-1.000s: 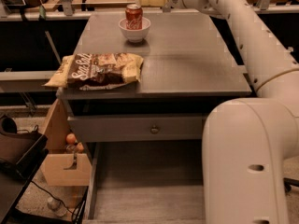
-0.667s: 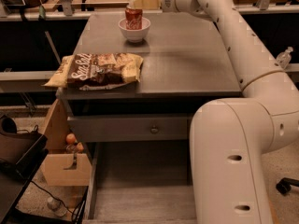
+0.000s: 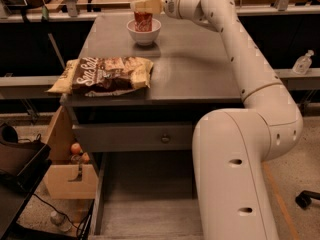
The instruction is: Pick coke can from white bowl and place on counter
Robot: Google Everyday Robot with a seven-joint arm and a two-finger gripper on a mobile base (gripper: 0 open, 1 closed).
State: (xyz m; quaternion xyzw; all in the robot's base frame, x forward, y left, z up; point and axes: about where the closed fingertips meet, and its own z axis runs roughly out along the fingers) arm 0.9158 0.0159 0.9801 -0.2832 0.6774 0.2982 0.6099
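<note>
Grey counter (image 3: 200,69), far end: coke can (image 3: 143,21), red, standing upright inside white bowl (image 3: 144,35). My gripper (image 3: 146,5): directly over the can's top, touching or just above it; whether it is spread or clasping, I cannot tell. My arm (image 3: 250,69) reaches in from the right. Near left corner: brown snack bag (image 3: 107,75), lying flat, well apart from the bowl. Below: drawer knob (image 3: 165,139)

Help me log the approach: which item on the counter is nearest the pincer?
The coke can, standing in the white bowl: the pincer hovers right at its top, while the chip bag lies much farther away.
</note>
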